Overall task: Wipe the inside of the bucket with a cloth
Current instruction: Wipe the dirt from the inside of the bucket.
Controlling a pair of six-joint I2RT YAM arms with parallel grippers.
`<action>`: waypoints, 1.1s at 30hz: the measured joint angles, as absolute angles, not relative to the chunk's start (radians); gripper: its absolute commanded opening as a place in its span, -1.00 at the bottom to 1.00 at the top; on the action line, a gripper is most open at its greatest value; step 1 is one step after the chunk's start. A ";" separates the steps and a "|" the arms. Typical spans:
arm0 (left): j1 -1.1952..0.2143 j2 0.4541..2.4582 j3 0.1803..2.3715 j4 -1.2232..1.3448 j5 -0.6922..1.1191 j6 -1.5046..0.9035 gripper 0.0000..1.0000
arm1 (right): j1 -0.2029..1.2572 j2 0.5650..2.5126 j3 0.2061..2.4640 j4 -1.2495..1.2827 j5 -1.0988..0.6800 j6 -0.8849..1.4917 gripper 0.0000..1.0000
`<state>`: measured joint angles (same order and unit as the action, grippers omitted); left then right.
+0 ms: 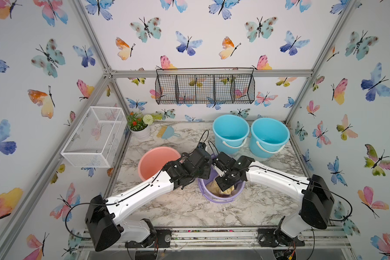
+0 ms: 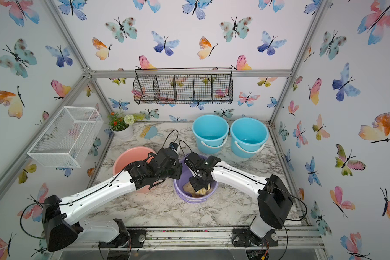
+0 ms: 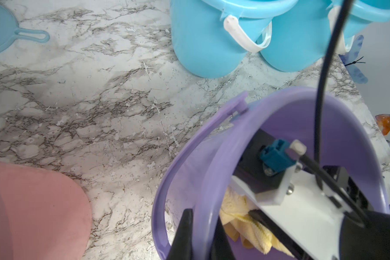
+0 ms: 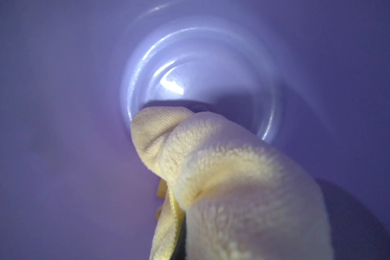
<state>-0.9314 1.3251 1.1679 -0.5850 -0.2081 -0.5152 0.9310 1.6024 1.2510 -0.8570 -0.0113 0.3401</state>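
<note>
Our right claw [image 1: 226, 189] reaches down inside the one purple bucket [image 1: 218, 199], clenched on the single pale yellow cloth [image 4: 223, 180]. The cloth bunches over the fingers and hangs low in the bucket, close to the wall; whether it touches the bottom we cannot tell. Our left claw [image 3: 202, 236] is clamped on that same bucket's rim, one finger inside the wall and one outside it, between wall and handle. The bucket stands just below the middle of the frame in both top views, on the marble table [image 1: 189, 209], with both arms meeting over it. Counting outward, we find one pink tub [image 1: 153, 159] just left of it, partly under the left arm, and two blue buckets [image 1: 225, 144] [image 1: 263, 150] side by side at upper right of the table. That makes four vessels in all. At the table's upper left stand one flower pot [image 1: 140, 128] and one blue dustpan [image 1: 168, 132]. One black wire basket [image 1: 205, 89] hangs on the back wall, and one white mesh basket [image 1: 95, 135] on the left wall.
</note>
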 measured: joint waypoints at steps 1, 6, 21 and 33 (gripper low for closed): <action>-0.931 1.325 1.168 -0.582 -0.208 -0.518 -1.00 | 0.931 1.605 1.263 -0.867 -0.026 0.346 -0.97; -0.931 1.325 1.168 -0.583 -0.204 -0.521 -1.00 | 0.931 1.644 1.276 -0.909 -0.032 0.360 -0.97; -0.935 1.326 1.144 -0.604 -0.175 -0.527 -1.00 | 0.936 1.824 1.173 -0.801 -0.009 0.352 -0.97; -0.938 1.313 1.130 -0.588 -0.201 -0.510 -1.00 | 0.935 1.729 1.172 -0.842 -0.068 0.401 -0.97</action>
<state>-0.9382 1.3132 1.1297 -0.5880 -0.2008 -0.5098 0.9348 1.7294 1.1721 -0.8417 -0.0681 0.4007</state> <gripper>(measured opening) 0.114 0.069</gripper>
